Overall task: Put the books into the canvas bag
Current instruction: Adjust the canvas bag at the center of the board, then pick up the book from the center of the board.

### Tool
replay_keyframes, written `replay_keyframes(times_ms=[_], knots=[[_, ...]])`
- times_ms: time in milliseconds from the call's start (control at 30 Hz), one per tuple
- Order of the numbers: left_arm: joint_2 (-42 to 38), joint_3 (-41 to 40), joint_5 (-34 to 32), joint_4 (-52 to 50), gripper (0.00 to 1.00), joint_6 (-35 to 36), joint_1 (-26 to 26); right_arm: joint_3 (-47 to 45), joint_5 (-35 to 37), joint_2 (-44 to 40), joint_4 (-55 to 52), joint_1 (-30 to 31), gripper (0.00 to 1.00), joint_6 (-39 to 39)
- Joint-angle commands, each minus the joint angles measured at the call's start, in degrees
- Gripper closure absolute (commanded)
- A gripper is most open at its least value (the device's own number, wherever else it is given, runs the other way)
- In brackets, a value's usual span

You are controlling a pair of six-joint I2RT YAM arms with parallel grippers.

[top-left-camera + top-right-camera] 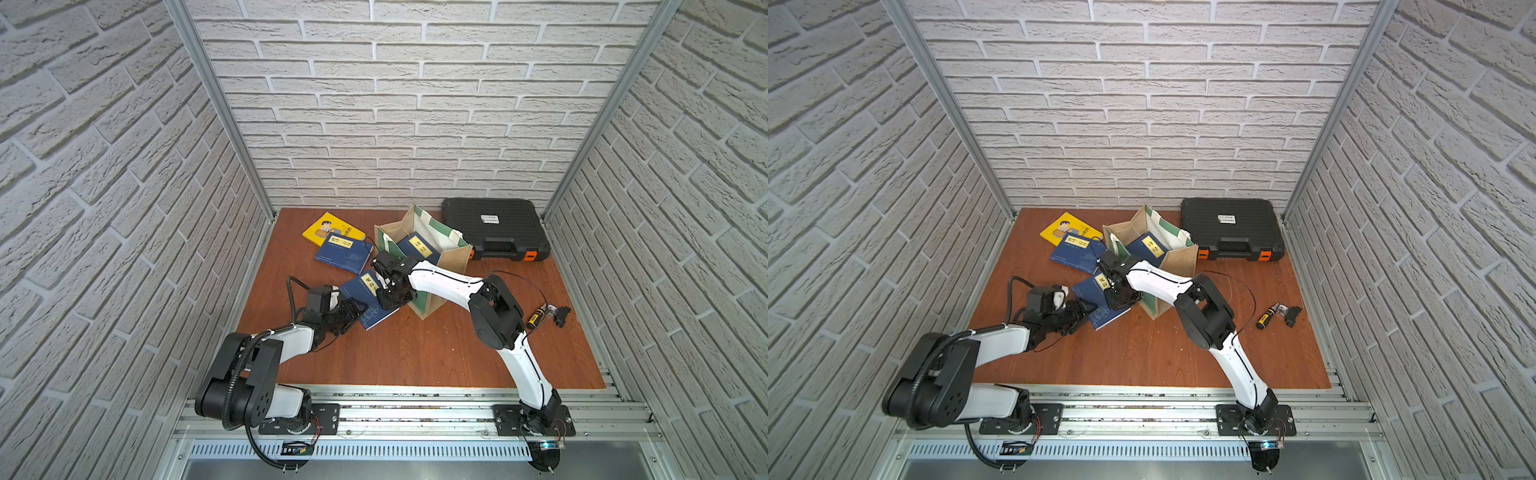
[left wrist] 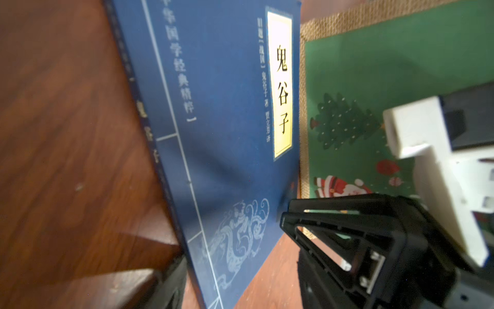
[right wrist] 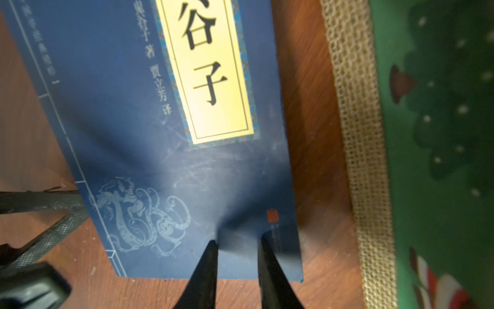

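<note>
The canvas bag stood open on the brown table with a blue book inside. A yellow book and a second blue book lay beside it. The left gripper and right gripper both met at a third blue book.

"鬼谷子", seemingly, on navy book

Bagged book half hidden; case label unreadable.
</note>
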Motion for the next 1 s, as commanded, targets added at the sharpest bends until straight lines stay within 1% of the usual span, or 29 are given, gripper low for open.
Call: replay_keyframes(times_ms=[0,100,167,267,533,600,733,833,967], knots=[[2.8,-4.04,-0.24,-2.46,0.34,-3.51,-0.03,-3.41,0.24,1.59,-1.81,0.44,0.71,-0.92],[1.21,-4.6,-0.97,-3.23,0.34,-3.67,0.25,-3.37,3.19,0.47,-2.97,0.43,0.66,-1.86],[-0.44,-4.74,-2.25,-5.46,0.34,-3.13,0.47,-2.6,5.06,-0.23,-3.65,0.26,0.61,-2.71],[-2.85,-4.85,-3.46,-9.24,0.34,-1.9,0.86,-2.04,7.03,-1.17,-3.8,-0.19,0.56,-3.95],[-7.56,-5.69,-4.37,-14.9,0.34,0.09,2.19,-1.43,8.94,0.48,-5.14,-2.17,0.52,-4.47],[-8.18,-5.73,-4.22,-15.14,0.34,0.16,2.19,-2.65,6.62,0.73,-3.89,-2.13,0.53,-4.3],[-8.23,-4.83,-3.25,-15.57,0.33,-0.08,2.1,-5.51,0.64,0.92,-0.95,-2.07,0.6,-3.36],[-7.23,-3.78,-3.58,-17.62,0.32,0.79,2.08,-7.66,-3.08,0.88,1.08,-2.04,0.64,-2.04],[-3.67,-4.04,0.16,-12.63,0.31,-0.3,1.51,-10.55,-6.19,0.84,3.54,-1.93,0.67,-0.45]])
